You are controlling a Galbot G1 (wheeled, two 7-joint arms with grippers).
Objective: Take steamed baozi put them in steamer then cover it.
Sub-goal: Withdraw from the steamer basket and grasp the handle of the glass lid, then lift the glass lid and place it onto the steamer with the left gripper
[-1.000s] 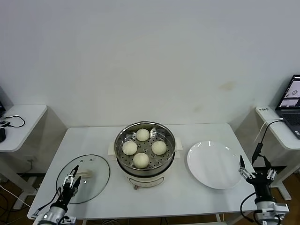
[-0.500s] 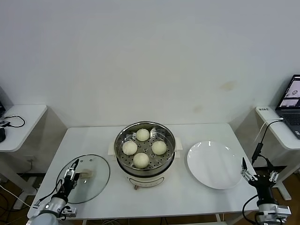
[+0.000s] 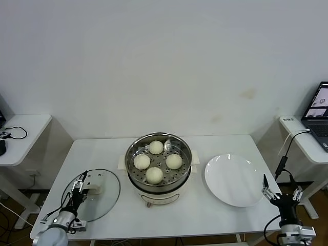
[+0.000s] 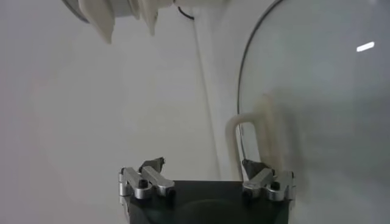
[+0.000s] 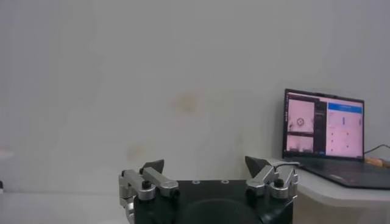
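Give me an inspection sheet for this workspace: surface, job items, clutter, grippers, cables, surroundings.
Surface: white table, clean.
Baozi: four baozi sit in the steamer, mid-table.
Cover: glass cover lies flat on the table left of the steamer, not yet on it.
Clutter: bare white plate right of the steamer.
Grippers: left gripper open, over the cover beside its handle; right gripper open, off the table's right edge, holding nothing.
Cables: black cable on the left side desk; a cable hangs from the right one.
Surroundings: white wall; laptop on the right desk.
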